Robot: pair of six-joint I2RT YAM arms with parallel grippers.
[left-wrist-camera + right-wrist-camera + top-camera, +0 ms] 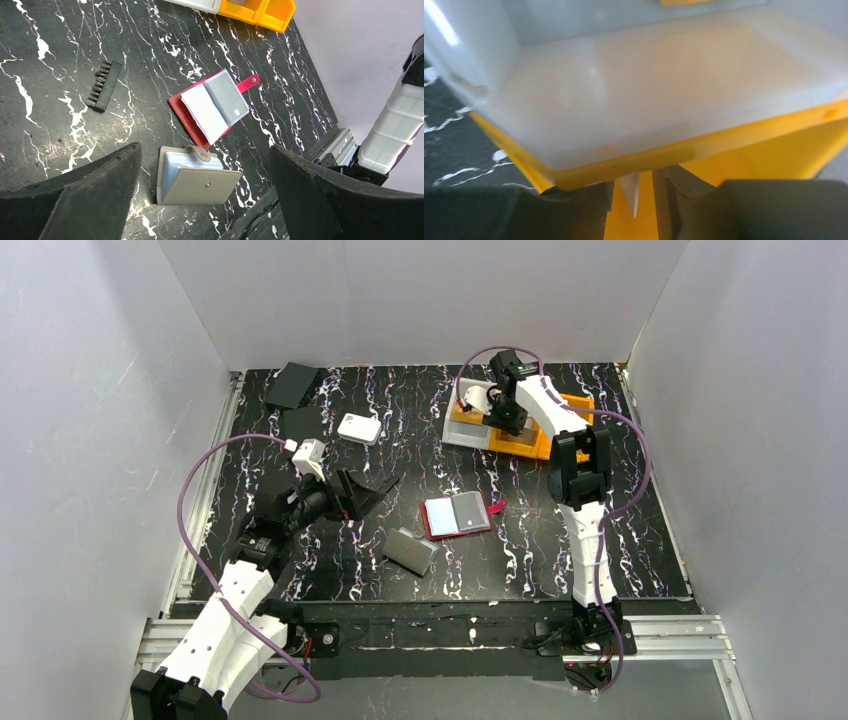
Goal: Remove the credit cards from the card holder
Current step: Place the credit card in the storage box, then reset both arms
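Observation:
The card holder (457, 517), a dark red wallet with a snap tab, lies open on the black table, its clear sleeve pages (215, 105) facing up. My right gripper (497, 410) hangs over the orange bin (575, 405) at the back right. Its jaws stand slightly apart, and the corner of a pale credit card (630, 187) sits loose in the gap of the right gripper (640, 192) without being pinched. My left gripper (365, 492) hovers wide open left of the holder. Seen from the left wrist, the left gripper (205, 150) is above a grey wallet and holds nothing.
A closed grey card wallet (195, 175) lies just in front of the red one. A white rounded box (359, 428) and two flat black items (292, 385) sit at the back left. A black bit holder (104, 86) lies nearby. A translucent white bin (649, 90) adjoins the orange bin.

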